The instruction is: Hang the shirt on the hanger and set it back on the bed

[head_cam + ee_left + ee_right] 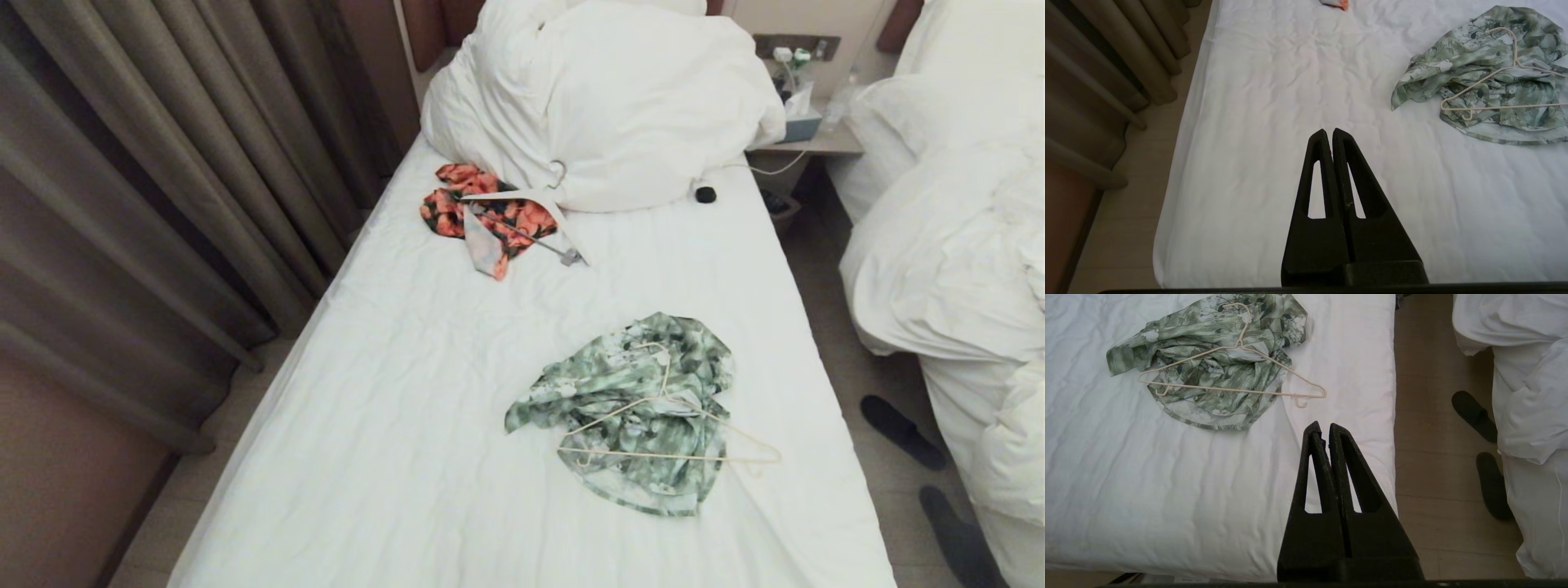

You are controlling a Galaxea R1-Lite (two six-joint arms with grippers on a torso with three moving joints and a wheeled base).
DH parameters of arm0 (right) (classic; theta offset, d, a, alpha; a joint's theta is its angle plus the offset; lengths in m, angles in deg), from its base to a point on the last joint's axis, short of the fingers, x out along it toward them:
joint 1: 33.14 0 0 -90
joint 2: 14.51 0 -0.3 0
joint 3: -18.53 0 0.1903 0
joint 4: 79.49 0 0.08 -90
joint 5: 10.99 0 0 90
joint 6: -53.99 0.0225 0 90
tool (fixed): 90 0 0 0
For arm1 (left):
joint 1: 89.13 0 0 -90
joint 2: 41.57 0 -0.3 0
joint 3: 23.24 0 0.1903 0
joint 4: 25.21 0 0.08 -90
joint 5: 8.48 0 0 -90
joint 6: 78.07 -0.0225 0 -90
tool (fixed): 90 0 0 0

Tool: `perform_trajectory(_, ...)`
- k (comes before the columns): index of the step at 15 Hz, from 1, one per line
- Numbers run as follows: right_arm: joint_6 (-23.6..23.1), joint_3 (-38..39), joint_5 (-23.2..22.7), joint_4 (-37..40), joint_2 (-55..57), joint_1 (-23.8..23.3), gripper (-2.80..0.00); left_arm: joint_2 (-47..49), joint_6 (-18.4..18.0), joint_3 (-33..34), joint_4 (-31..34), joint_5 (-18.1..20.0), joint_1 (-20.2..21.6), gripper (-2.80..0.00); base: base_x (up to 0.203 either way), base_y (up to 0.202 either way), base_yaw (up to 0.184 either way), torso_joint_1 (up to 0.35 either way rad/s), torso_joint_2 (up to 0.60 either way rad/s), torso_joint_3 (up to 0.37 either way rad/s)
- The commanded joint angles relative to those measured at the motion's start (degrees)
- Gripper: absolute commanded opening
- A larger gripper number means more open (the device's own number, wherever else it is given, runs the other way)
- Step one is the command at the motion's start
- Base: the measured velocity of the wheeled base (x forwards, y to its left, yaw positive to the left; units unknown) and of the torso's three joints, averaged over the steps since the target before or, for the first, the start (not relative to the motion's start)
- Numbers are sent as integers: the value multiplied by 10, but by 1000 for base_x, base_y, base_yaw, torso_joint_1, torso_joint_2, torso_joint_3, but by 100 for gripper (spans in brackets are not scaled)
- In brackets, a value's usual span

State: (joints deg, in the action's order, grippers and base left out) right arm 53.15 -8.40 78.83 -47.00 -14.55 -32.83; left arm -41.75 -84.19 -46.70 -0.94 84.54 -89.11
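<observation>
The pale green floral shirt (629, 416) (1478, 77) (1208, 363) lies crumpled on the bed (424, 408), toward its right side. On top of it rests the thin cream hanger (665, 453) (1494, 107) (1229, 390), loose, with one end sticking out past the cloth toward the bed's right edge. Neither arm shows in the head view. My left gripper (1329, 131) is shut and empty above the bare sheet, left of the shirt. Shut and empty too, my right gripper (1322, 425) hangs over the bed's right edge, short of the hanger's end.
An orange-and-black garment (482, 214) with a thick white hanger (531, 208) lies farther up the bed, below the bulky duvet (604, 106). Curtains (147, 180) line the left side. On the right are a second bed (955, 245), dark slippers (902, 431) on the floor and a nightstand (808, 139).
</observation>
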Motion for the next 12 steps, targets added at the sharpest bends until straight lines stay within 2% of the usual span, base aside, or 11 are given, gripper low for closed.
perform_trajectory(1, 1, 1, 0, 1, 1, 0, -280, 2, 1, 0, 0, 0, 1, -280, 0, 0, 0, 0, 0, 0)
perform_trajectory(3, 1, 0, 0, 1, 1, 0, -280, 2, 8, 0, -1, -1, 0, -280, 0, 0, 0, 0, 0, 0)
perform_trajectory(7, -1, 0, -1, 1, 1, 0, -280, 2, 49, 2, -5, -25, 0, -280, 0, 0, 0, 0, 0, 0)
perform_trajectory(12, 1, 0, 0, 1, 1, 0, -280, 2, 52, 1, -6, -26, 0, -280, 0, 0, 0, 0, 0, 0)
